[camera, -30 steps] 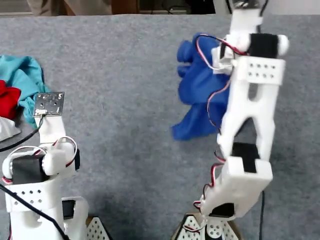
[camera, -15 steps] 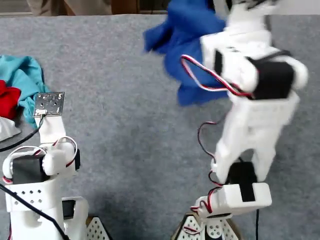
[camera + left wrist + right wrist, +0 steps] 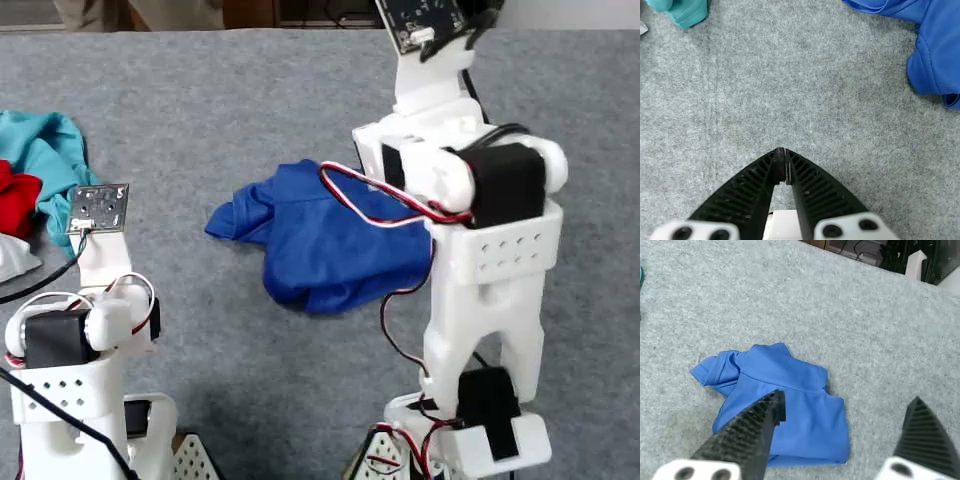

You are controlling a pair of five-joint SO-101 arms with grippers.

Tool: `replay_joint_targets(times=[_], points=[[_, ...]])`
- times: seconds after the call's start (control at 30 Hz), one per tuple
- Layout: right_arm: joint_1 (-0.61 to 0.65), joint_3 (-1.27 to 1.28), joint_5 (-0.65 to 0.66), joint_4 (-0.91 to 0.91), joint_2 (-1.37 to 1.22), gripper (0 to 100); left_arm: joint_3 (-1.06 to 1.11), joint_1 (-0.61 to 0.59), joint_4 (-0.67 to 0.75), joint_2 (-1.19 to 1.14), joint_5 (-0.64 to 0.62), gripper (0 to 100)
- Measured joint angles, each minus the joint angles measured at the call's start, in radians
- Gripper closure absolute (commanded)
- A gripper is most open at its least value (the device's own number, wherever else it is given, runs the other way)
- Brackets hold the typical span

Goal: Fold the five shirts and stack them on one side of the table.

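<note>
A crumpled blue shirt (image 3: 320, 240) lies loose on the grey table (image 3: 230, 100), just left of the raised right arm (image 3: 470, 220). In the right wrist view my right gripper (image 3: 846, 399) hangs open high above the blue shirt (image 3: 785, 415), with nothing between its fingers (image 3: 752, 427). At the table's left edge a teal shirt (image 3: 45, 145), a red shirt (image 3: 15, 190) and a white garment (image 3: 12, 262) lie bunched together. My left gripper (image 3: 780, 150) is shut and empty over bare cloth, with the blue shirt (image 3: 935, 50) off to one side and the teal shirt (image 3: 685, 10) beyond it.
The left arm (image 3: 85, 330) stands at the front left, close to the pile of shirts. Grey table surface stretches between the pile and the blue shirt. Dark furniture and cables (image 3: 875, 252) sit past the table's far edge.
The right arm swung the blue shirt up toward the far edge, then let it go; it now lies lower and farther left on the table. The left arm has kept still.
</note>
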State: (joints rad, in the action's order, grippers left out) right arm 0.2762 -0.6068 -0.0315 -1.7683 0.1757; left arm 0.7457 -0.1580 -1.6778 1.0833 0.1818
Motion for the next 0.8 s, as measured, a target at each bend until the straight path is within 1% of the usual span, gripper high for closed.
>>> replay_joint_targets(times=[0.13,0.23,0.33,0.4,0.6,0.7,0.8], points=[[0.000,0.057,0.000,0.000,0.000,62.0,0.000,0.000,0.032,0.000,0.000,98],[0.034,0.129,0.000,0.018,-0.020,62.0,0.000,-0.008,0.078,0.000,-0.021,98],[0.091,0.198,-0.038,0.066,-0.071,62.0,0.000,-0.075,0.127,0.000,-0.089,98],[0.147,0.236,-0.061,0.100,-0.109,62.0,0.000,-0.141,0.147,0.000,-0.112,98],[0.304,0.276,-0.137,0.229,-0.305,62.0,0.000,-0.333,0.160,0.000,-0.123,98],[0.325,0.276,-0.161,0.304,-0.433,62.0,0.000,-0.397,0.160,0.000,-0.124,98],[0.327,0.236,-0.187,0.351,-0.566,62.0,0.000,-0.436,0.160,0.000,-0.124,98]])
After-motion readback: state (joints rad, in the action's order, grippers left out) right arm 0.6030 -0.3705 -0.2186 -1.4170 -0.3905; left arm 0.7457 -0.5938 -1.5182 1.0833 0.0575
